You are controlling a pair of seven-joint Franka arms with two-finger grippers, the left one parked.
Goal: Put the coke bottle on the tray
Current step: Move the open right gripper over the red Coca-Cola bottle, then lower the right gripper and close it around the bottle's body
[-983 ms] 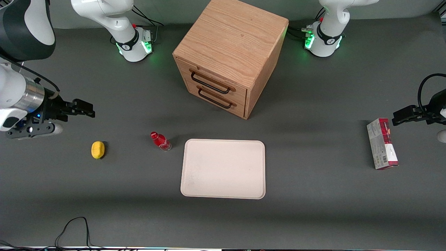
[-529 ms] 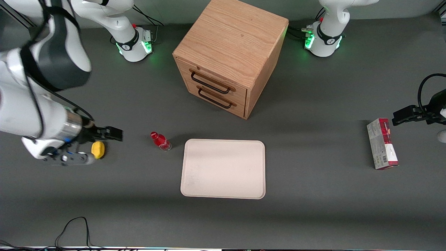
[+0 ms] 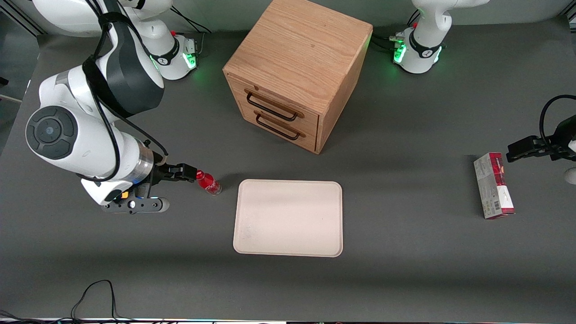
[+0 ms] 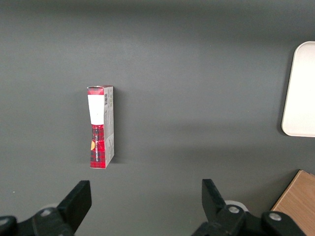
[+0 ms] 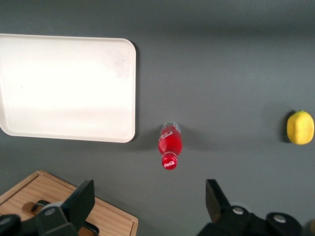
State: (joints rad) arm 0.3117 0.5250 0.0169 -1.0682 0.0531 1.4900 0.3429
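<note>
Since a second ago the right arm has swung in from the working arm's end of the table. The gripper now sits far higher than the coke bottle's cap, above the table. It was farther from the bottle before, and half a second ago it only overlapped the lemon-like yellow object in the front view. In the front view the arm now covers that yellow object. Bottle, tray and drawer box have not moved.

Gripper fingers are spread wide in the right wrist view, holding nothing, with the bottle well below them and not touched.

Tray lies flat on the table, nothing on it. Wooden drawer box stands farther from the front camera than the tray, both drawers shut. Contents not visible.

Coke bottle stands upright on the table just beside the tray's short edge, toward the working arm's end, not touching it. Its long axis is vertical, with the red cap on top and the clear base on the table.

Red-and-grey carton lies flat toward the parked arm's end, well apart from the tray.
</note>
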